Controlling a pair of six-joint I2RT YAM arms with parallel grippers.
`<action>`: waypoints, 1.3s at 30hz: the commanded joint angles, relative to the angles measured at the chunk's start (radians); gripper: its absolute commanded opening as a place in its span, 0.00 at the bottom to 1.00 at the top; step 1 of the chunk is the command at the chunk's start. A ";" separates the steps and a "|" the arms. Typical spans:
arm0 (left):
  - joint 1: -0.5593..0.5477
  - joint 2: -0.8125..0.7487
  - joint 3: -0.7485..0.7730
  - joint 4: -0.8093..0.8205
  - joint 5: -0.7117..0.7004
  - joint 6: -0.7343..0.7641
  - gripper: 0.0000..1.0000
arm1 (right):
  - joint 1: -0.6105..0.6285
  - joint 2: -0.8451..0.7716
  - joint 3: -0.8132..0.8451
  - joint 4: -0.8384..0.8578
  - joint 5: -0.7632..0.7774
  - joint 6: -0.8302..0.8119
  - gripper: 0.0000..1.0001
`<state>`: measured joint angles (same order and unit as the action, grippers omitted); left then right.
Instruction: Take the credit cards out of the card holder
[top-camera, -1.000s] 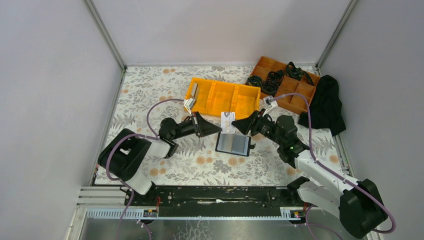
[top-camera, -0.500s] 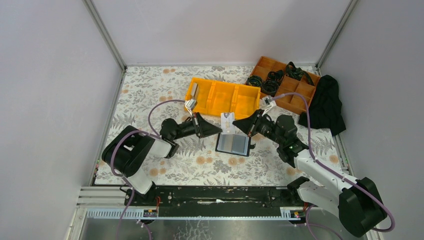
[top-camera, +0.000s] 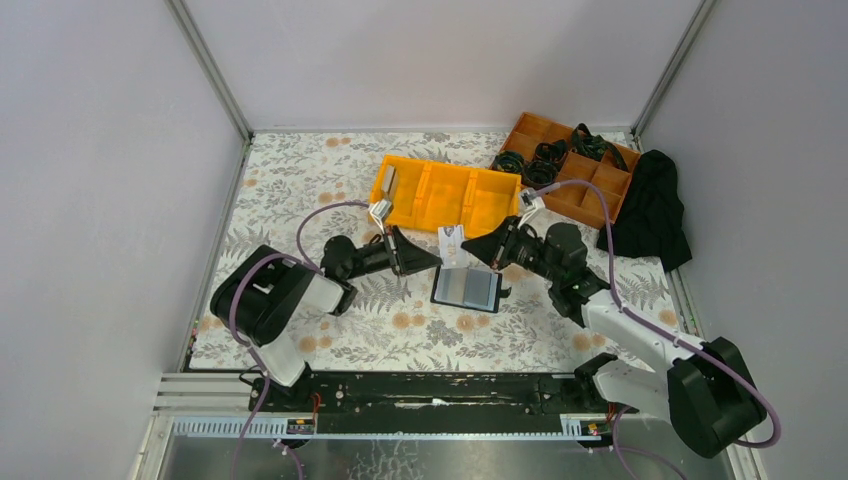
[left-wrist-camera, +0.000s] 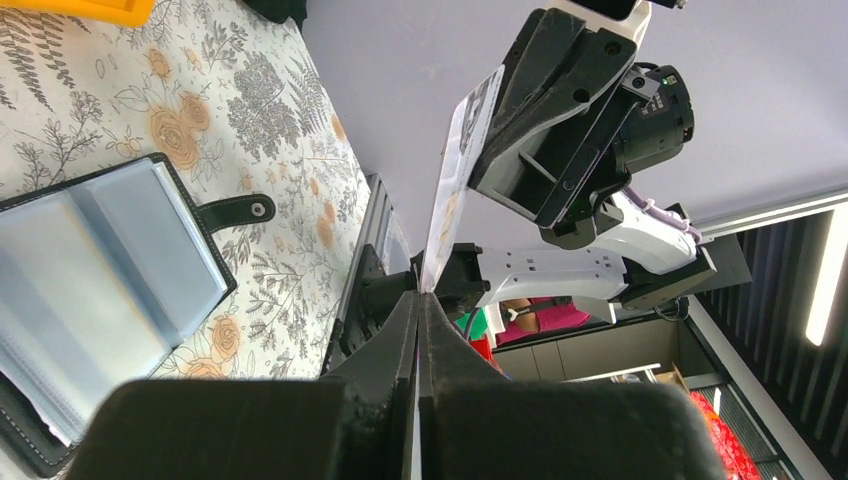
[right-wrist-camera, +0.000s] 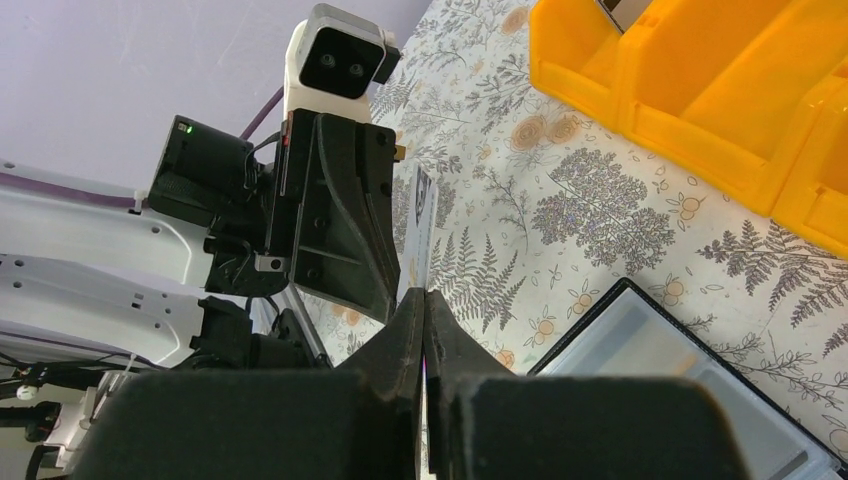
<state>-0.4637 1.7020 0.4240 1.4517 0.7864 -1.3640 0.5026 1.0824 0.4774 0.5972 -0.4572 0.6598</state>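
Note:
One pale credit card (top-camera: 452, 240) hangs edge-up above the table, pinched from both sides. My left gripper (top-camera: 437, 259) is shut on its left edge, and in the left wrist view the card (left-wrist-camera: 455, 190) rises out of the closed jaws (left-wrist-camera: 419, 300). My right gripper (top-camera: 471, 250) is shut on the opposite edge; the right wrist view has the card (right-wrist-camera: 422, 215) standing between its closed fingertips (right-wrist-camera: 424, 297). The black card holder (top-camera: 466, 288) lies open on the floral table just below, with its clear sleeves (left-wrist-camera: 100, 290) facing up. It also shows in the right wrist view (right-wrist-camera: 680, 370).
A yellow three-compartment bin (top-camera: 440, 195) stands behind the grippers, with a grey card (top-camera: 388, 180) in its left compartment. An orange-brown tray (top-camera: 570, 165) of black rings and a black cloth (top-camera: 650, 210) sit at the back right.
My right gripper has closed onto the card's right edge and shifted a little left. The left gripper has kept its grip on the card throughout.

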 joint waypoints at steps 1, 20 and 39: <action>0.009 0.003 -0.003 0.085 0.011 -0.007 0.00 | -0.001 0.032 0.058 0.036 -0.050 -0.032 0.00; 0.073 -0.479 -0.016 -0.802 -0.315 0.463 0.32 | -0.015 0.341 0.563 -0.403 0.146 -0.250 0.00; 0.071 -0.861 -0.028 -1.278 -0.792 0.625 0.58 | 0.184 1.227 1.916 -1.142 0.670 -0.259 0.00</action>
<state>-0.3973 0.8913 0.3973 0.2607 0.1169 -0.7803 0.6521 2.2215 2.1731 -0.3641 0.0860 0.4034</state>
